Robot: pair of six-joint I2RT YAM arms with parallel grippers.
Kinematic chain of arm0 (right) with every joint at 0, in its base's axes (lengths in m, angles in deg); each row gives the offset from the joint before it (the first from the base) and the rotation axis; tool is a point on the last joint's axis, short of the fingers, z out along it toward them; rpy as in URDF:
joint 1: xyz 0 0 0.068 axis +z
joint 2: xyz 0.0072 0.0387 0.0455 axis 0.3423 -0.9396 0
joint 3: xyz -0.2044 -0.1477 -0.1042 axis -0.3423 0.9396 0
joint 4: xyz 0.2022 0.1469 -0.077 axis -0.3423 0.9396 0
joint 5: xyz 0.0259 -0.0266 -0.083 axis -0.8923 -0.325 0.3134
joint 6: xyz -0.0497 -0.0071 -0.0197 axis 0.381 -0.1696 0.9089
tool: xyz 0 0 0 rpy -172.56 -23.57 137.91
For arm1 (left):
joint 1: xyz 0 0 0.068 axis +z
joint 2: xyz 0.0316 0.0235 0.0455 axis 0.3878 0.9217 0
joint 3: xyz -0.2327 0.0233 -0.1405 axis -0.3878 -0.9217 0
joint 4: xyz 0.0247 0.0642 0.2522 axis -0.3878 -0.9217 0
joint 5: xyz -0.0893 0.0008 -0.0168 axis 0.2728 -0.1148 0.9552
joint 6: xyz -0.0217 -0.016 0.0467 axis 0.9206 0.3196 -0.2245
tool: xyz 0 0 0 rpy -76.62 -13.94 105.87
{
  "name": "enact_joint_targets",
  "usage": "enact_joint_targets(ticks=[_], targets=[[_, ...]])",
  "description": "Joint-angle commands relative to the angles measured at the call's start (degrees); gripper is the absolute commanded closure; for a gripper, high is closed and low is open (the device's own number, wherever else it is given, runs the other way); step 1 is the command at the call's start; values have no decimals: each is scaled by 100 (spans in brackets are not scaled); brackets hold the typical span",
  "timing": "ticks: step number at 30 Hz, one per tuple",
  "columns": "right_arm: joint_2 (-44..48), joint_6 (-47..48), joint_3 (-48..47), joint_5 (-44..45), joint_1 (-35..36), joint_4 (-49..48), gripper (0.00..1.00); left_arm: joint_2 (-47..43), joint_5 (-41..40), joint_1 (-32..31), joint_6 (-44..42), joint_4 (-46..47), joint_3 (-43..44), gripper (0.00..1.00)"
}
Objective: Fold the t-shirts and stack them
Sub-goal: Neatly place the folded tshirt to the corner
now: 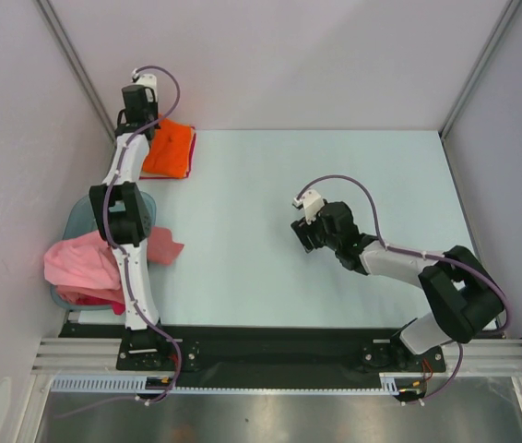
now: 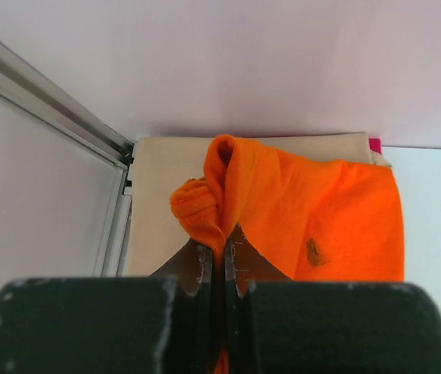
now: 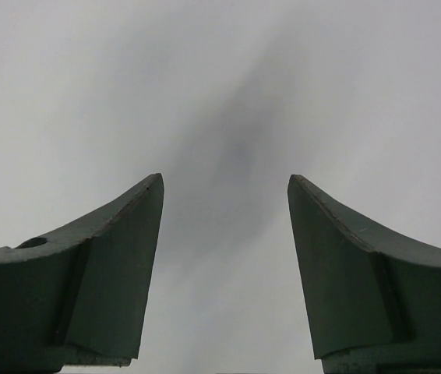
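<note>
A folded bright orange t-shirt (image 1: 171, 149) lies at the table's far left corner, on top of a tan t-shirt (image 2: 158, 195) with a red edge (image 2: 374, 145) showing beneath. My left gripper (image 2: 221, 243) is shut on a bunched fold of the orange t-shirt (image 2: 314, 210) at its far left corner. Pink t-shirts (image 1: 81, 263) spill out of the tub at the left. My right gripper (image 3: 225, 183) hangs open over the bare table middle, nothing between its fingers (image 3: 119, 257); in the top view the right gripper (image 1: 302, 234) is far from the shirts.
A translucent blue-green tub (image 1: 77, 220) sits at the left edge by the left arm. White walls and a metal frame post (image 2: 57, 101) close in the far left corner next to the stack. The pale table (image 1: 335, 175) stretches right.
</note>
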Motion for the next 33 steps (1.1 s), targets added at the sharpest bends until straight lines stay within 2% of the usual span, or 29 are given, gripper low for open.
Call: enact_joint_targets(ticks=[1,7,13,22,29,30,31,33], targets=[[-116,27,-288,79,57,-77,30,97,-43,98,138,626,341,100],[-169,10,-429,97,92,19,30,308,-384,168,244,872,385,100],[-196,-61,-508,62,127,37,30,185,-727,212,218,1250,-115,100],[-327,-61,-569,79,172,37,30,220,-1246,256,208,1365,-379,100],[-415,-61,-613,71,180,28,30,422,-1396,283,209,1549,-187,98],[-424,-78,-631,62,180,28,30,466,-1413,283,200,1567,-151,95],[-433,-96,-640,62,180,37,30,475,-1518,274,182,1628,-142,76],[-442,-174,-640,27,189,37,29,493,-1685,283,174,1664,-107,55]])
